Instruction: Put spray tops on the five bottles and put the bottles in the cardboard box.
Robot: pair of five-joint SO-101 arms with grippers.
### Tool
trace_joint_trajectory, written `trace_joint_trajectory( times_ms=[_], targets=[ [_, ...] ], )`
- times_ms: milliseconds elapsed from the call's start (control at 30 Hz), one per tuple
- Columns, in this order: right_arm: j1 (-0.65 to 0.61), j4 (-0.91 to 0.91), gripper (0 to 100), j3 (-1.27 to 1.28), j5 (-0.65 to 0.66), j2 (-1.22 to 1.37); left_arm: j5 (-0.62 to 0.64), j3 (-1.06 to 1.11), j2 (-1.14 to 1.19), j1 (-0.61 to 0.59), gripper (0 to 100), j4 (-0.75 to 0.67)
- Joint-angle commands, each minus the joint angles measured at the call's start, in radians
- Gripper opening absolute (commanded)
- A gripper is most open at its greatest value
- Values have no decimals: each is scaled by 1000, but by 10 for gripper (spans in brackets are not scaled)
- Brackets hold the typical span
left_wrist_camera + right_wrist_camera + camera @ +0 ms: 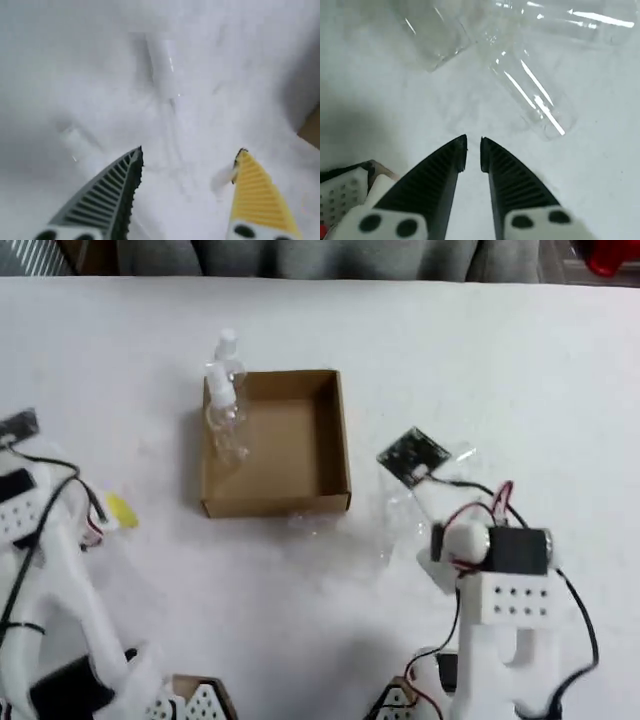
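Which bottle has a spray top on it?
The bottle at the cardboard box's far-left corner, white top on; the clear bottles lying by the right arm show none.
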Motion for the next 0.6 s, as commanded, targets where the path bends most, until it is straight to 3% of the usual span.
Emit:
trace_joint_trajectory(
  times_ms=[0, 133, 333, 433, 567],
  targets=[
    [-65, -119, 22, 6, -40, 82, -58, 114, -104, 25, 278, -58],
    [-160, -196, 52, 32, -38, 203, -80, 230, -108, 25, 278, -196],
    [-308, -240, 240, 32, -38, 280, -78, 264, -108, -1, 278, -321],
    [-337, -303, 298, 41, -29, 288, -78, 302, -108, -1, 278, -407],
    [-335, -386, 305, 106, 54, 288, -78, 315, -111, -1, 278, -425]
  ],
)
